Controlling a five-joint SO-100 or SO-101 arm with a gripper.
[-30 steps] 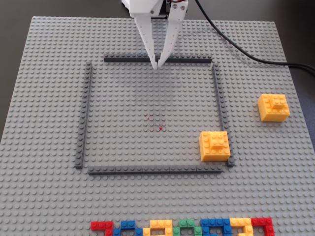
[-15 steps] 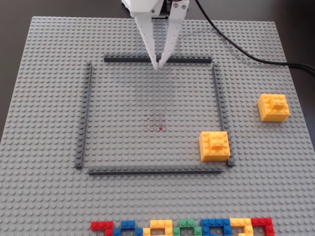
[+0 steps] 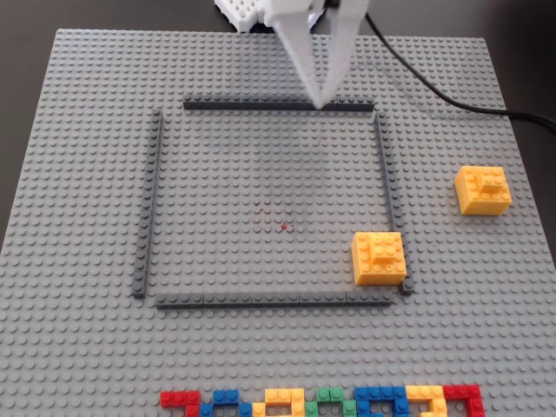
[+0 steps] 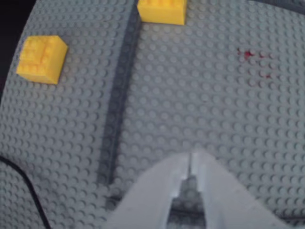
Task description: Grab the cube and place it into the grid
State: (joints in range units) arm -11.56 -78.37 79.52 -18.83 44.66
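Claw (image 3: 319, 104): white, two long tapering fingers, tips drawn together with nothing between them; in the fixed view the tips sit over the far strip of the grid, right of its middle. In the wrist view (image 4: 192, 160) the tips meet in a narrow point above the studs.
Cube (image 3: 483, 189): yellow block with a raised brick toward one top edge, standing on the baseplate outside the grid, to the right of its right-hand strip in the fixed view, well apart from the claw. In the wrist view (image 4: 41, 58) it lies at upper left, beyond the dark strip.
Grid (image 3: 152, 208): square outline of four thin dark grey strips on the light grey studs; the strips do not quite meet at the corners.
Second yellow block (image 3: 379, 257): inside the grid at its near right corner in the fixed view, just beside the right strip; in the wrist view (image 4: 162, 10) it is cut by the top edge.
Red specks (image 3: 283, 226): a few small marks near the grid's middle.
Baseplate (image 3: 78, 347): large, light grey, studded, on a dark surface.
Coloured bricks (image 3: 321, 401): a row of red, blue, yellow and green along the near edge.
Cable (image 3: 434, 95): black, running off to the right from the arm.
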